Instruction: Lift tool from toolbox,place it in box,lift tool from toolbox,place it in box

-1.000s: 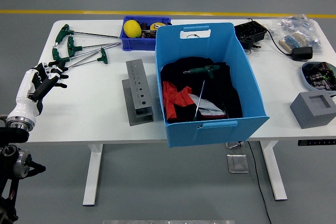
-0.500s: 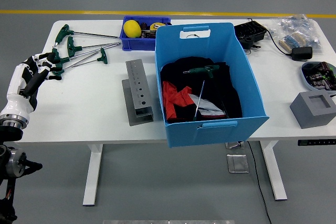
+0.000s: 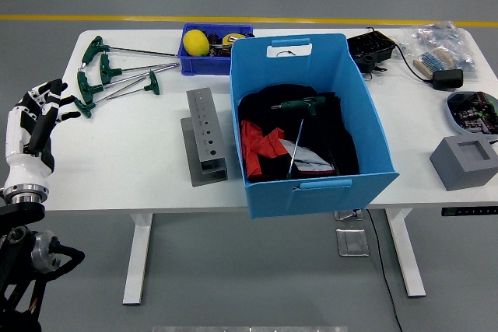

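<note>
Nearest to us, at the left edge of the surface (image 3: 117,169), our left hand (image 3: 35,118) hangs with its fingers spread, holding nothing. The right hand is not in view. In the middle stands the blue box (image 3: 307,184); one green-handled tool (image 3: 299,106) lies already inside it, on dark cloth. Beside the box is a grey rack (image 3: 206,138) with a row of holes. Further away, near the far-left corner, five green T-handle tools (image 3: 117,75) lie loose on the surface, just beyond our fingertips. To do this step well, we judge the hand should come down over one green handle, the nearest, close around it fully, and lift straight before crossing to the box. We cannot tell which tool is meant. The small blue tray (image 3: 214,48) behind is partly hidden by the box
</note>
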Tool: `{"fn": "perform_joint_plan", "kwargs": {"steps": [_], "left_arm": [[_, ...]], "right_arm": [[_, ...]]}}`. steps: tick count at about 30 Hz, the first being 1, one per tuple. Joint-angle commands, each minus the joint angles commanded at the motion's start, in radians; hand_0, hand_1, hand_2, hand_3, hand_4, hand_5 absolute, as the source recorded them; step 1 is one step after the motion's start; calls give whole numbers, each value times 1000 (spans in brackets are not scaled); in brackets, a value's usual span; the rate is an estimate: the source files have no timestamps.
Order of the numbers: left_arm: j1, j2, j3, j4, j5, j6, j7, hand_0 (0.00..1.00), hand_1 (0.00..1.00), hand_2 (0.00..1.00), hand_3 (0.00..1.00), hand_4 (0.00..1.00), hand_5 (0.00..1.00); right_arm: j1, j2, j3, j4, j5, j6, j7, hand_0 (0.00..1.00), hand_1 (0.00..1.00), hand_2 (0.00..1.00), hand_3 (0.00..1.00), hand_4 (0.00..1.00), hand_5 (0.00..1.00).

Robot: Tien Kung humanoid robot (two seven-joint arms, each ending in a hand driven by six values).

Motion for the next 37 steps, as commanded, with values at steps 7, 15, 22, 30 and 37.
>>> {"fn": "perform_joint_plan", "kwargs": {"steps": [7, 15, 22, 30, 37], "left_arm": [[37, 4, 35, -22, 26, -87, 5, 589, 681, 778, 645, 761, 560], [62, 19, 55, -50, 55, -280, 24, 777, 796, 878, 790, 879, 780], [54, 24, 56, -56, 46, -345, 39, 782, 797, 879, 791, 894, 797], [44, 23, 54, -46, 55, -377, 56, 785, 799, 877, 793, 904, 811], [43, 23, 51, -36, 64, -368, 52, 797, 822, 883, 803, 906, 822]], "right_arm": [[-1, 0, 8, 0, -11, 2, -1, 627, 621, 683, 548, 799, 632], [0, -2, 9, 0, -12, 2, 0, 627, 622, 683, 548, 799, 633], [2, -4, 5, 0, -4, 0, 2, 627, 622, 683, 548, 799, 633], [3, -4, 13, 0, -11, -2, 2, 628, 622, 683, 548, 799, 633], [1, -5, 12, 0, -9, -3, 3, 627, 623, 683, 548, 799, 633]]}}
